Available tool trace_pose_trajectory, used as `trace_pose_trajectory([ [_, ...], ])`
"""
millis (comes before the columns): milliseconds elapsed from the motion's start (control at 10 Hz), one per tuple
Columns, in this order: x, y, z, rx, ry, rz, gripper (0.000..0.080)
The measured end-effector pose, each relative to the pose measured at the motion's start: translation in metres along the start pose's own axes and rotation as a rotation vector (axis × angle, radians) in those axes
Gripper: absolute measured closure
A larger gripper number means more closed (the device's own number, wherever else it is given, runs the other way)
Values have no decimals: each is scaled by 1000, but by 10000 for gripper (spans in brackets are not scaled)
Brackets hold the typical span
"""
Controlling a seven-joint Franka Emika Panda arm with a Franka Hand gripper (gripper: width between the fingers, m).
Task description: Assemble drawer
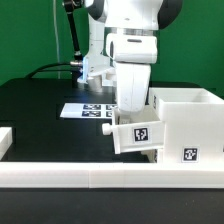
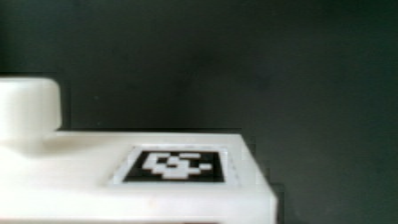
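White plastic parts of the drawer kit sit on a black surface (image 1: 40, 120). The arm's jaws (image 1: 132, 108) are lowered over a small tray (image 1: 137, 134), which hangs tilted directly below them with its tagged face toward the exterior camera. The tray appears lifted clear of the surface, so the jaws are judged to be clenched on its upper wall; the fingertips themselves are hidden behind the hand body.

Just beside the jaws, toward the exterior view's right, stands the large hollow housing (image 1: 186, 120), open at the top and touching or nearly touching the held tray. This placement suggests the tray is being lined up with the housing's opening for insertion.

Beyond the jaws lies the marker board (image 1: 86, 111), flat and apart from the work. A long low rail (image 1: 100, 178) runs across the front, nearer the camera than the jaws.

The wrist view shows the tray (image 2: 134, 170) close beneath the camera, tag (image 2: 175, 166) uppermost, with a white block alongside it. The tilt is a risk: a skewed tray could jam at the housing's edge.
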State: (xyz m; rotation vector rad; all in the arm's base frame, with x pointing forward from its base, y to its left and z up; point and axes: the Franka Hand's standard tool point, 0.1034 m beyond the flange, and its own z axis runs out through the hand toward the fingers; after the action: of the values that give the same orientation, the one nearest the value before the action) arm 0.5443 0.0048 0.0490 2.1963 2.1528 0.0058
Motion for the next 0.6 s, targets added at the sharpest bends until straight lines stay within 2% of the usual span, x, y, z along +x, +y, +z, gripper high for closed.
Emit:
trace_pose_trajectory([
  [300,-1,0,0,-2,1,7,755],
  [400,-1,0,1,-1,1,5,667],
  [500,-1,0,1,-1,1,5,532],
  [600,-1,0,0,-2,1,5,532],
])
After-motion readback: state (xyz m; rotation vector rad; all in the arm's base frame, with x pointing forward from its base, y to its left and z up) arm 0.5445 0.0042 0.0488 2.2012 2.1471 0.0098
